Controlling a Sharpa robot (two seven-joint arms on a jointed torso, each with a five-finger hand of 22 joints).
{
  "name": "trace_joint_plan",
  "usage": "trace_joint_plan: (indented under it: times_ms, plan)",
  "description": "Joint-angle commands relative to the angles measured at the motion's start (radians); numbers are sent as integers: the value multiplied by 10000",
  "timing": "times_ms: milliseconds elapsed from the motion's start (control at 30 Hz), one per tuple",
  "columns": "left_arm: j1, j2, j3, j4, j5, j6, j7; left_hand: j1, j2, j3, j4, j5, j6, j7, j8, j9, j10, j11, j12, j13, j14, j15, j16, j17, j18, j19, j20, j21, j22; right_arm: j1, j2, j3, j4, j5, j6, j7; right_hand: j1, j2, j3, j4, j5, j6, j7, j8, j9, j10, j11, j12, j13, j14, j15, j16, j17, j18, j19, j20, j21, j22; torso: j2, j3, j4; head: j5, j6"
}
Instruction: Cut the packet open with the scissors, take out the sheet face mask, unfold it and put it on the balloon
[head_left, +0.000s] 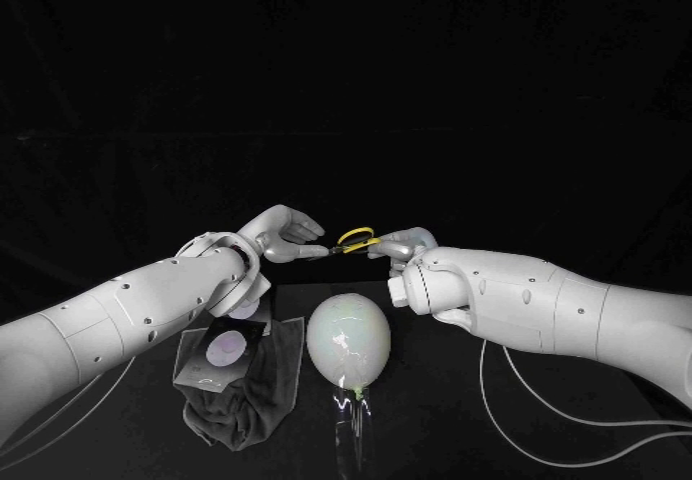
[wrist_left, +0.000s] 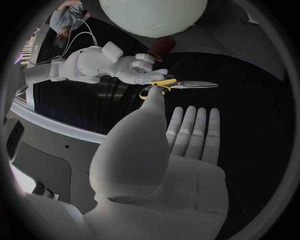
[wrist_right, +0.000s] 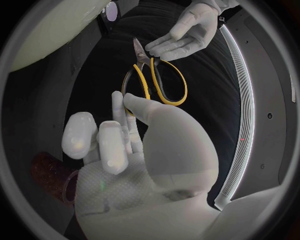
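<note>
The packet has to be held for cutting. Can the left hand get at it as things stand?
Probably yes. The left hand holds nothing and hovers open by the scissors in the right hand; the packet lies uncovered below its wrist, beside the balloon.

Left arm (head_left: 123, 315) and right arm (head_left: 577, 305): smooth white rounded shells, small dark screws (head_left: 127, 286). Left hand (wrist_left: 169, 160) and right hand (wrist_right: 137, 165): light grey, palms finely dimpled. Thin pale cables (head_left: 489, 408) beneath.
</note>
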Motion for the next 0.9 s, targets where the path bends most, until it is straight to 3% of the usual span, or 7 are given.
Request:
trace_joint_plan:
  times_ms: [33,133,267,500,800,900]
  plan:
    - [23,90,-17,-85,-84,399,12,91,81,-93,21,25,121,211,44,19,107,-40,47,4,108,-35,39,19,115,-80,-12,-69,-10,3,-4,14,93,30,-88,301,9,70,69,-17,67,62,-29,60,12,430,-338,71,17,158,-71,6,11,188,41,-62,-22,3,-6,-10,11,11,-14]
    - [23,148,-42,-166,-38,496,59,169,180,-170,10,25,192,121,62,38,181,-113,22,-3,404,-124,163,74,274,-49,-12,-62,-1,3,-6,16,169,40,-94,360,9,70,69,-17,67,62,-29,60,12,430,-338,71,17,158,-71,6,11,188,41,-62,-22,3,-7,-8,13,23,-21]
    - [27,211,-117,-257,-4,605,63,231,283,-201,6,24,273,34,89,57,237,-134,17,-5,460,-157,166,80,344,-131,-27,-119,-19,3,-13,18,270,66,-93,440,2,67,82,-21,67,59,-30,66,22,429,-339,74,24,163,-72,14,31,185,47,-64,-16,14,-15,-8,26,12,-37]
    - [37,283,-213,-334,-30,731,27,323,411,-282,2,25,431,-46,131,86,282,-116,-1,-11,348,-145,51,40,357,-646,-7,-340,-73,3,-53,26,432,85,-110,544,-3,64,96,-27,67,57,-31,73,32,428,-340,76,31,167,-73,20,44,184,51,-65,-13,20,-5,-7,21,31,-39]
    - [43,334,-251,-353,-37,800,16,386,542,-298,9,26,550,-58,162,103,344,-136,12,-6,363,-152,27,32,371,-689,2,-372,-61,3,-72,31,582,89,-100,582,-12,57,121,-39,67,51,-32,84,50,428,-341,82,44,172,-75,26,53,183,58,-68,-8,30,-9,-11,15,51,-53]
    - [46,349,-256,-352,4,807,23,295,748,-337,93,30,636,-50,161,106,438,-144,17,-5,440,-166,33,37,392,-662,8,-368,-44,3,-61,32,608,76,-81,570,-12,57,121,-39,67,51,-32,84,50,428,-341,82,44,172,-75,26,53,183,58,-68,-8,30,-14,-14,11,47,-39]
